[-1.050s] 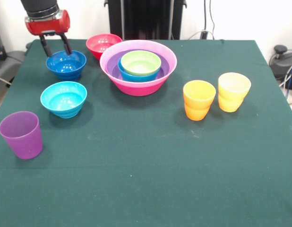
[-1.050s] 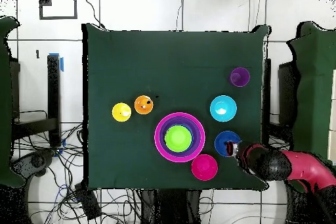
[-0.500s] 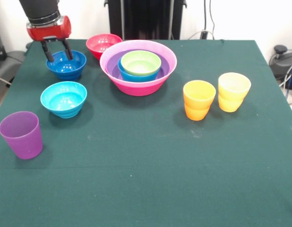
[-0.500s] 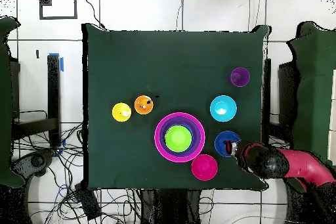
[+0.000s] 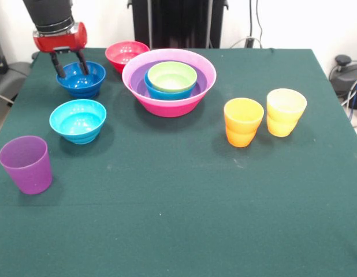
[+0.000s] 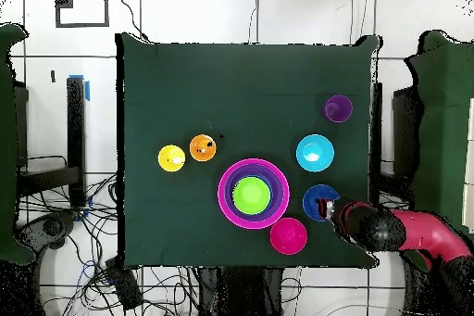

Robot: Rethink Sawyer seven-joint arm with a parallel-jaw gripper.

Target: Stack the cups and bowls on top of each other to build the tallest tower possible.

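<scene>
Currently poised over dark blue bowl at roughly ten o'clock of the table: gripper, jaws apart, over the bowl's left part, nothing clamped. Nested at about twelve o'clock: tower, hot-pink base holding purple, blue and lime green bowls. Just behind it, red-pink bowl. Below the dark blue one, cyan bowl; further toward eight o'clock, purple cup. Side by side near three o'clock: orange cup and yellow cup.

Bright, even light from above; soft short shadows lie under the bowls beside the gripper and the cups well away from it; white glints dot bowl insides
</scene>
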